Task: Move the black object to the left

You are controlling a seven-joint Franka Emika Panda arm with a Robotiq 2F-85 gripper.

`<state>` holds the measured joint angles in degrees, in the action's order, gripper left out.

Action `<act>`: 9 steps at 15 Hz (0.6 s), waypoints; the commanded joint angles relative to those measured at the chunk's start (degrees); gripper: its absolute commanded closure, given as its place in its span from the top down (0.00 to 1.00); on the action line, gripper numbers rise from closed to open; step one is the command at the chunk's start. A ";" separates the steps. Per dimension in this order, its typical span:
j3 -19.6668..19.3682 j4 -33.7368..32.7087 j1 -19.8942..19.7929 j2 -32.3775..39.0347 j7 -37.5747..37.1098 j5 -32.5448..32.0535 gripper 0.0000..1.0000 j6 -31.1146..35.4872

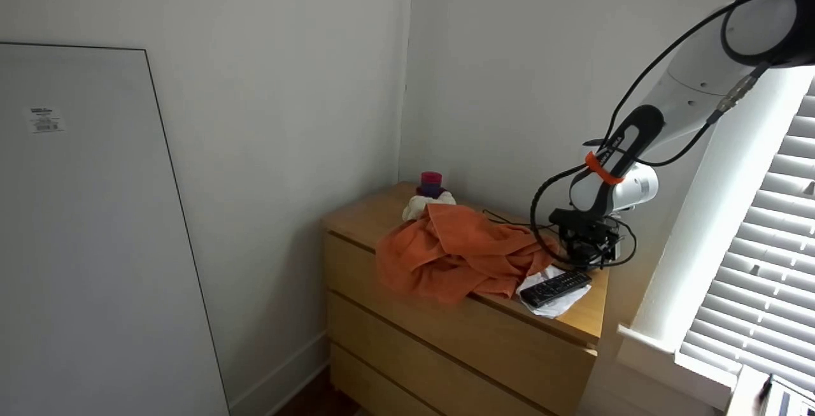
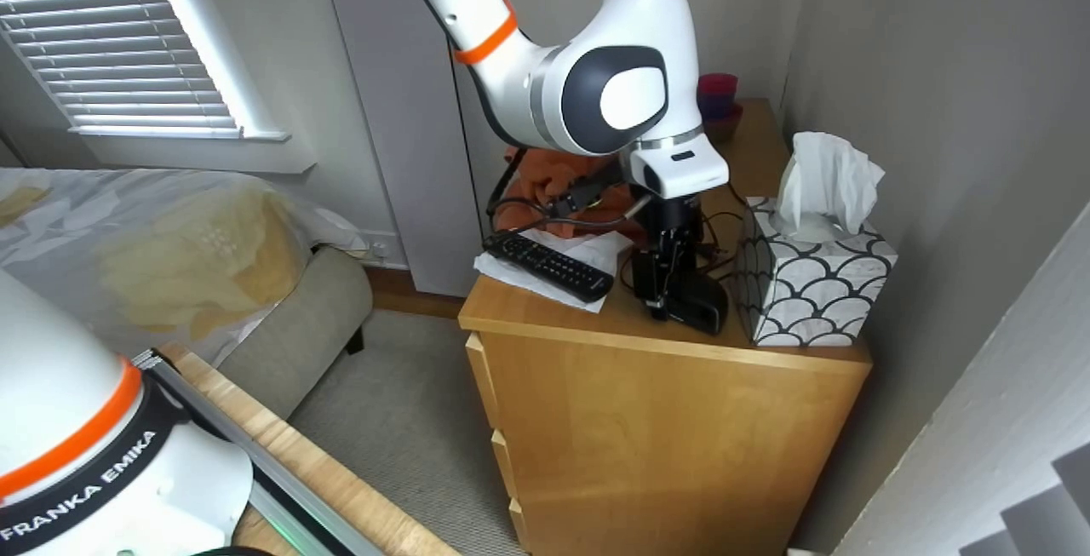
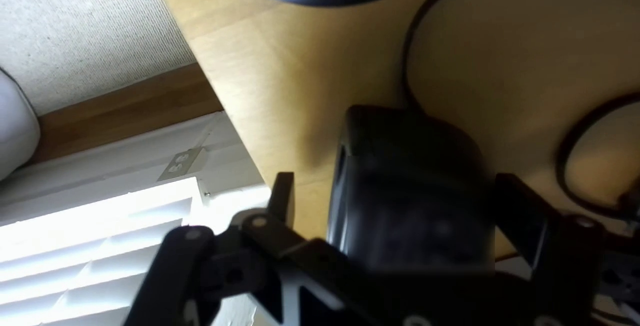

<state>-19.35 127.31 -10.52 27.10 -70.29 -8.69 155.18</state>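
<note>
The black object (image 2: 698, 300) is a small rounded box with a dark cable, standing on the wooden dresser top (image 2: 613, 322) near its end edge. In the wrist view the black object (image 3: 415, 166) sits between the fingers of my gripper (image 3: 394, 191). The left finger stands apart from it with a gap of wood showing. The right finger is close against its right side; I cannot tell if they touch. The gripper is open and low at the object, and it also shows in both exterior views (image 1: 582, 237) (image 2: 660, 279). In an exterior view the arm hides the object.
A black remote (image 2: 553, 265) lies on white paper (image 2: 532, 283) beside the gripper. A patterned tissue box (image 2: 817, 283) stands close on the object's other side. An orange cloth (image 1: 465, 244), cups (image 1: 431, 183) and loose cables (image 3: 415, 41) are on the dresser. Walls stand behind.
</note>
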 commanded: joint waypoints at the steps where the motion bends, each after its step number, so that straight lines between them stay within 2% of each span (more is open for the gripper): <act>1: -1.50 -0.80 1.60 1.77 1.63 2.32 0.75 -0.22; 4: -1.80 -1.10 1.77 1.80 1.88 2.70 0.53 0.28; 9: -0.60 -1.19 1.16 1.42 4.97 3.78 0.53 5.25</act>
<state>-20.15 126.33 -9.67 28.08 -68.87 -7.54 156.97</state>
